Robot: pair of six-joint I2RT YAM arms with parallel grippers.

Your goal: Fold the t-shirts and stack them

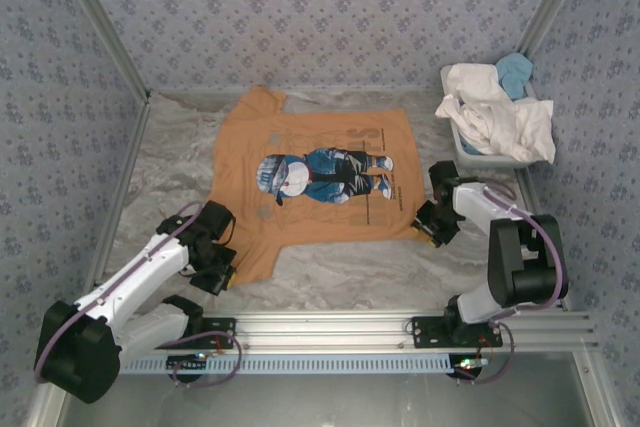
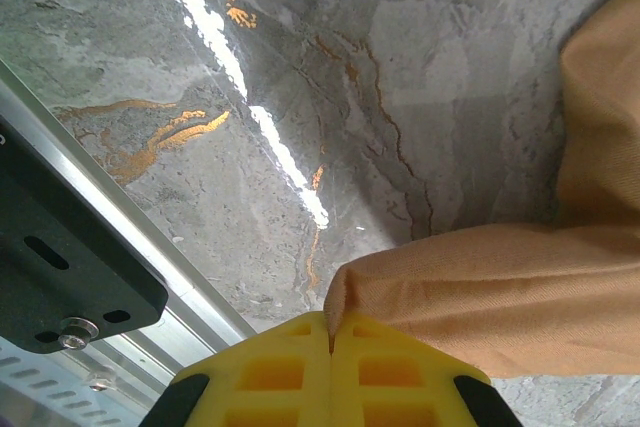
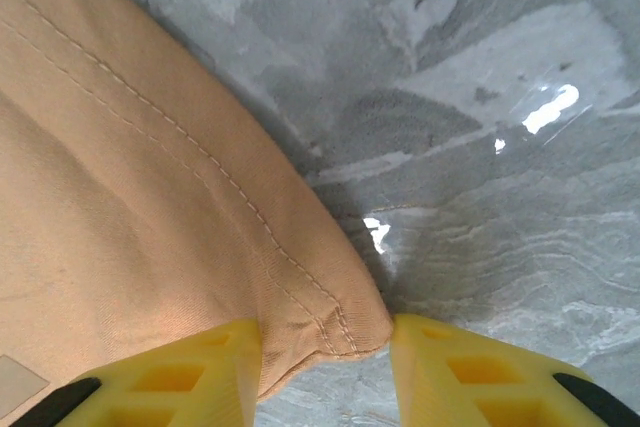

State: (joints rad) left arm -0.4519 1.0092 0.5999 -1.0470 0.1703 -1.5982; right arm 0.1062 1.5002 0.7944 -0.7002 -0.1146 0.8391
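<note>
A tan-orange t-shirt (image 1: 310,142) with a cartoon print lies spread flat on the marble table, collar to the left. My left gripper (image 1: 222,272) is at its near-left corner, and in the left wrist view the gripper (image 2: 330,332) is shut on a pinched edge of the t-shirt (image 2: 500,287). My right gripper (image 1: 428,232) is at the near-right hem corner. In the right wrist view that gripper (image 3: 322,335) stands open, and the stitched corner of the t-shirt (image 3: 150,197) lies between its yellow fingers (image 3: 215,377). White t-shirts (image 1: 495,112) and a light blue one (image 1: 515,69) are heaped at the back right.
The heap sits in a white plastic tub (image 1: 480,155) against the right wall. Patterned walls close in the table on three sides. An aluminium rail (image 1: 330,327) carrying the arm bases runs along the near edge. Bare marble (image 1: 340,267) lies in front of the shirt.
</note>
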